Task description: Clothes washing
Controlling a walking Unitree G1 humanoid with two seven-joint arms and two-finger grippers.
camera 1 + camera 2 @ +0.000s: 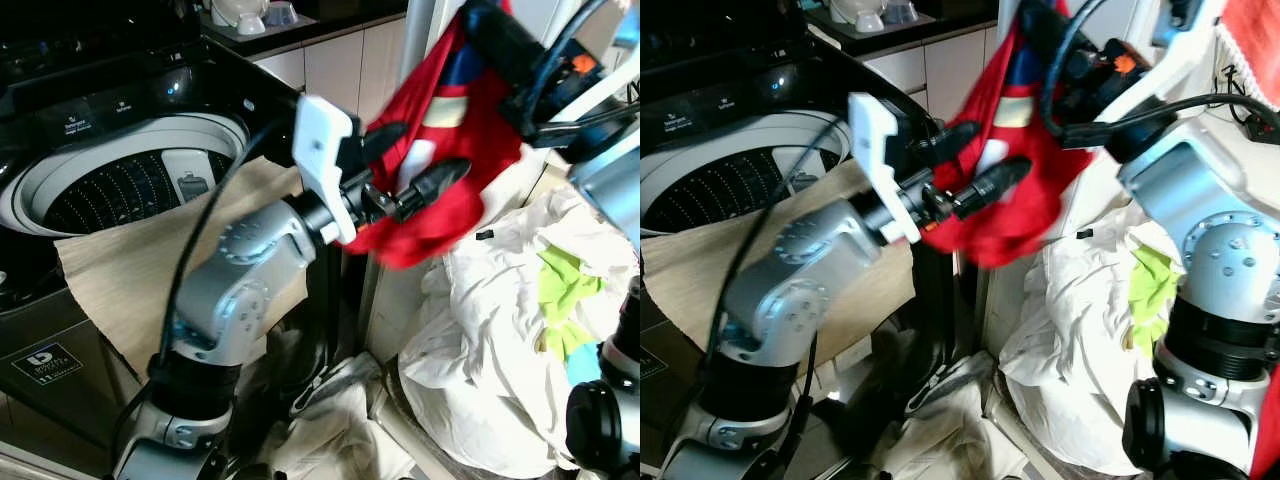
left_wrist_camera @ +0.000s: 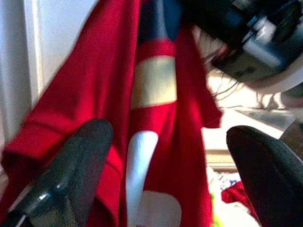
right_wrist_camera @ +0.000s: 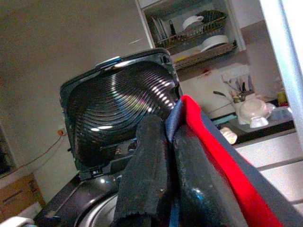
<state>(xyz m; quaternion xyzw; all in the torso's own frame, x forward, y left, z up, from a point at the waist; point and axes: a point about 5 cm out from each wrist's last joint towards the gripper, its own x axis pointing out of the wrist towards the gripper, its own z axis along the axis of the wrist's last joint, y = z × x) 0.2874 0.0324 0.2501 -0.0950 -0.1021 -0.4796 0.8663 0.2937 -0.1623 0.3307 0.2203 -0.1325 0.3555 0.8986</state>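
1. The red shirt hangs in mid-air just right of the open washing machine, pinched at its top edge by the right pincer, fingers pressed together on the cloth.
2. The left pincer sits spread wide against the shirt's lower half, nothing gripped yet.
3. It's soft, light and floppy, so I'd guess it'll sag and swing. Best to grab a bunched fold near the hem.
4. A beige cloth drapes over the washer rim, with a white laundry pile to the right.
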